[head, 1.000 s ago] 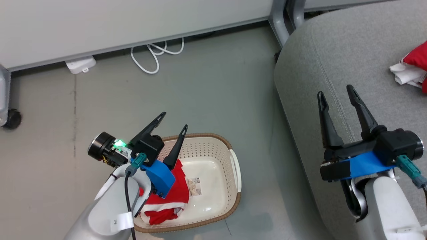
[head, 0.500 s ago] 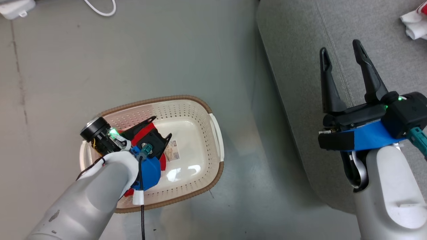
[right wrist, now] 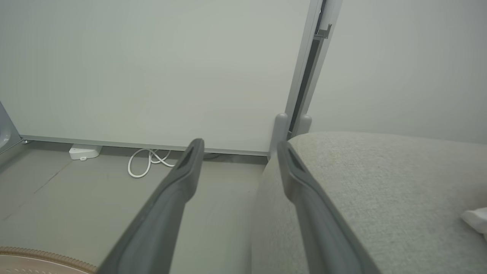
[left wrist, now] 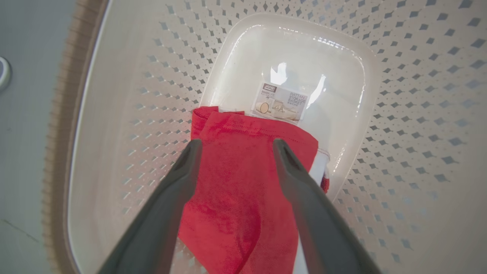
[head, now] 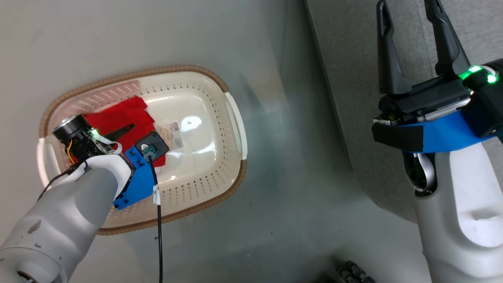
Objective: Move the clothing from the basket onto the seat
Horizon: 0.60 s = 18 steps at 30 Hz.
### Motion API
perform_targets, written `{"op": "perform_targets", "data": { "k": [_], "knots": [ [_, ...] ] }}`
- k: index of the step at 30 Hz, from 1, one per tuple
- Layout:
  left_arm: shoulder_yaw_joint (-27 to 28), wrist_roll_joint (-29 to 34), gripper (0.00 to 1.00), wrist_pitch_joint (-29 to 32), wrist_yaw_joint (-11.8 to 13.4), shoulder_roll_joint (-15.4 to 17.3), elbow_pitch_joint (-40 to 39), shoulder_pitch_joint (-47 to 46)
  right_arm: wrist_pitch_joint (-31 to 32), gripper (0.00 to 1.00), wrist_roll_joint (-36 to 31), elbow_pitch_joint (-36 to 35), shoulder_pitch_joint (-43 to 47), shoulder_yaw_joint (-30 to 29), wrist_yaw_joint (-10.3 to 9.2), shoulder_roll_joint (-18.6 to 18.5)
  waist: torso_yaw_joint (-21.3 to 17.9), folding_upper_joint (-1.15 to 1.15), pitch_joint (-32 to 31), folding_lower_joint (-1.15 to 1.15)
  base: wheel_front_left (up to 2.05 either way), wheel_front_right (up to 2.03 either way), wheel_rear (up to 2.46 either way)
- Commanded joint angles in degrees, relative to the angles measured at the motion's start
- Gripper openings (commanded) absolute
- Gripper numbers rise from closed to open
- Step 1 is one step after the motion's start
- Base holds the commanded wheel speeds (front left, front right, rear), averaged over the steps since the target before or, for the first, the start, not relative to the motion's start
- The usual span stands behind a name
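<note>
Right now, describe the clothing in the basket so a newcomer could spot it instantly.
Find the cream perforated laundry basket left of the grey sofa cushion. Inside it, beneath the open left gripper, lies a bright red garment with a white band, the only coloured thing beside a pale sticker.

Looking along my left gripper: its two long dark grey fingers stand wide apart over a soft bright red fabric garment lying in the cream-white perforated plastic basket; I can't tell whether the tips touch the cloth. A white band shows at the garment's right edge, and a printed paper sticker sits on the glossy basket bottom just past its far hem. The brown woven-look rim runs down the left, with grey floor outside it.
</note>
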Motion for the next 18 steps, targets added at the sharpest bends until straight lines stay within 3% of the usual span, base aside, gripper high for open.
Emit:
{"op": "perform_targets", "data": {
  "k": [1, 18],
  "knots": [
    [-0.3, 0.0, 1.0, 0.9, -0.1, 0.2, 0.5, -1.3, -0.2, 1.0, -0.3, -0.9, -1.4, 0.1, 0.01, 0.2, -0.7, 0.0, 3.4, -0.01, 0.0, 0.0, 0.0],
    [-0.7, 6.2, 1.0, 10.3, -0.1, 1.1, 3.7, -8.3, -0.2, 1.0, -2.3, -6.9, -4.0, 1.6, 0.01, 0.2, -1.6, 0.0, 13.9, -0.01, 0.0, 0.0, 0.0]
  ]
}}
